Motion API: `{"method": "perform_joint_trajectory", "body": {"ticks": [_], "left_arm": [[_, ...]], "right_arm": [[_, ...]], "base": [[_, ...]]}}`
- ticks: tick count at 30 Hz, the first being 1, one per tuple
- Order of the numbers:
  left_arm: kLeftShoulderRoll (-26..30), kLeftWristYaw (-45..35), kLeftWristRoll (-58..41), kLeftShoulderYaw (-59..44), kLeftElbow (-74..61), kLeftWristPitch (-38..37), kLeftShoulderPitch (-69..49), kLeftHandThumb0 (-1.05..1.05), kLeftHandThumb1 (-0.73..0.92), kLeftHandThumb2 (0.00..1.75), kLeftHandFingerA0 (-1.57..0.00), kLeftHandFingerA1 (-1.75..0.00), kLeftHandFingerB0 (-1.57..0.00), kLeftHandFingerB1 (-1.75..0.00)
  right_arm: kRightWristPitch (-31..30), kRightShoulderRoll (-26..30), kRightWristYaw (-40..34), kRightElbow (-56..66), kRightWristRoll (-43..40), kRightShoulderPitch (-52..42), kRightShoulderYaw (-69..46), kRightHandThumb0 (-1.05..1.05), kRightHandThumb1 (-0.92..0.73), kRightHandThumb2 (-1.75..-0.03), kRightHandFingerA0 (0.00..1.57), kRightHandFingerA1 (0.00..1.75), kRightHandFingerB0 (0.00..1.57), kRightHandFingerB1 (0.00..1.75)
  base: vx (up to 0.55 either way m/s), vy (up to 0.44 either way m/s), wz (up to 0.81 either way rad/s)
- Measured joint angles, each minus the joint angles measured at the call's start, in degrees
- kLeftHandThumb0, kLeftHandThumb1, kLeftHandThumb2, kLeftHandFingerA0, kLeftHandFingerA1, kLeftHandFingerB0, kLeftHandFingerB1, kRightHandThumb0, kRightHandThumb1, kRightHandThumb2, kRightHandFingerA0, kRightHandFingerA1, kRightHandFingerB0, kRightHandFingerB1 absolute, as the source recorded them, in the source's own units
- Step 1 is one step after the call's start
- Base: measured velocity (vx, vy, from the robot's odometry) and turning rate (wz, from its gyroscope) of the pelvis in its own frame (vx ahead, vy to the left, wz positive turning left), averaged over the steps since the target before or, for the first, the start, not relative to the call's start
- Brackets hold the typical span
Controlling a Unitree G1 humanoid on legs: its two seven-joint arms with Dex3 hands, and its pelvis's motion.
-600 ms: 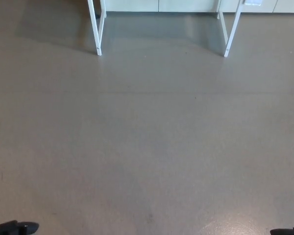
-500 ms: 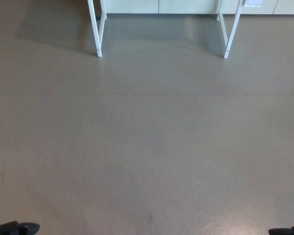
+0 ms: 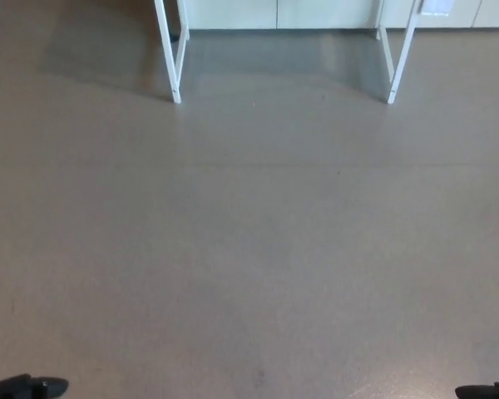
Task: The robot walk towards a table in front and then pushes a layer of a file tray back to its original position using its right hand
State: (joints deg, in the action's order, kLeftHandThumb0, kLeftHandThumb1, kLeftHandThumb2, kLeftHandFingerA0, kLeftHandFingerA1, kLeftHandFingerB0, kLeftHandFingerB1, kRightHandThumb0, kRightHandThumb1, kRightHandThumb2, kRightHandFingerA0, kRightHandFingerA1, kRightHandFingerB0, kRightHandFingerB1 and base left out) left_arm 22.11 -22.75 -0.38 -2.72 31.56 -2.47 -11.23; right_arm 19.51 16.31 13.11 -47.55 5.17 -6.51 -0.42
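**Table legs far ahead, hands low at the edges**

The file tray does not show in the head view, so where it sits cannot be told. Only the bottom of the table shows. Its white legs stand at the top of the picture: a left pair (image 3: 174, 62) and a right pair (image 3: 397, 58). Each pair leans together a little near the floor. The table top is cut off by the top edge. Behind the legs runs a pale wall or cupboard front (image 3: 274, 12) (it looks split into panels).

Between the legs the floor (image 3: 258, 233) looks a bit lighter and shinier, and a darker shadow lies to the left of the left pair. The rest of the floor is plain grey-brown and fills most of the picture. A small dark speck sits low near the middle.

At the bottom left corner a small black bit of the left hand (image 3: 25, 386) peeks in. At the bottom right corner an even smaller black bit of the right hand (image 3: 486, 391) shows. So little of each hand is seen that I cannot tell whether it is loose or clenched. Both are well apart from the table legs.
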Motion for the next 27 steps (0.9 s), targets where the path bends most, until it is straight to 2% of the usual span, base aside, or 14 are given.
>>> {"method": "perform_joint_trajectory", "body": {"ticks": [10,11,12,13,14,27], "left_arm": [[0.9,-0.2,0.0,-0.4,0.5,-0.2,-0.2,-0.47,0.46,0.72,-0.57,-0.51,-0.38,-0.43],[0.9,-0.3,0.0,-0.4,0.5,-0.2,-0.3,-0.38,0.53,0.56,-0.64,-0.41,-0.44,-0.35],[0.9,-0.3,0.0,-0.3,0.5,-0.2,-0.5,-0.38,0.53,0.56,-0.63,-0.41,-0.44,-0.35],[0.9,-0.3,0.0,-0.3,0.5,-0.2,-0.6,-0.38,0.53,0.56,-0.63,-0.41,-0.44,-0.35],[0.9,-0.3,0.0,-0.4,0.5,-0.2,-0.8,-0.47,0.45,0.72,-0.58,-0.51,-0.37,-0.43],[0.3,-0.3,0.0,-0.2,-0.3,-0.9,-1.0,-0.47,0.45,0.72,-0.59,-0.51,-0.37,-0.43]], "right_arm": [[0.8,-0.9,-0.1,-1.5,0.3,0.1,0.6,-0.26,-0.61,-0.58,0.81,0.49,0.54,0.42],[0.8,-0.9,-0.1,-1.4,0.4,0.1,0.6,-0.25,-0.61,-0.58,0.81,0.49,0.54,0.42],[0.9,-0.9,-0.1,-1.3,0.4,0.1,0.6,-0.25,-0.61,-0.58,0.80,0.49,0.53,0.42],[1.0,-0.9,-0.1,-1.3,0.5,0.1,0.6,-0.25,-0.61,-0.58,0.80,0.49,0.53,0.42],[1.0,-0.9,-0.1,-1.3,0.5,0.1,0.7,-0.25,-0.61,-0.58,0.80,0.49,0.54,0.42],[1.8,0.1,-0.4,-1.4,1.0,0.4,1.2,-0.27,-0.62,-0.58,0.82,0.49,0.54,0.42]], "base": [[0.21,0.311,-0.04],[0.21,0.098,-0.01],[0.22,0.054,0.11],[0.22,0.019,0.09],[0.20,-0.015,0.14],[0.30,-0.157,0.11]]}}
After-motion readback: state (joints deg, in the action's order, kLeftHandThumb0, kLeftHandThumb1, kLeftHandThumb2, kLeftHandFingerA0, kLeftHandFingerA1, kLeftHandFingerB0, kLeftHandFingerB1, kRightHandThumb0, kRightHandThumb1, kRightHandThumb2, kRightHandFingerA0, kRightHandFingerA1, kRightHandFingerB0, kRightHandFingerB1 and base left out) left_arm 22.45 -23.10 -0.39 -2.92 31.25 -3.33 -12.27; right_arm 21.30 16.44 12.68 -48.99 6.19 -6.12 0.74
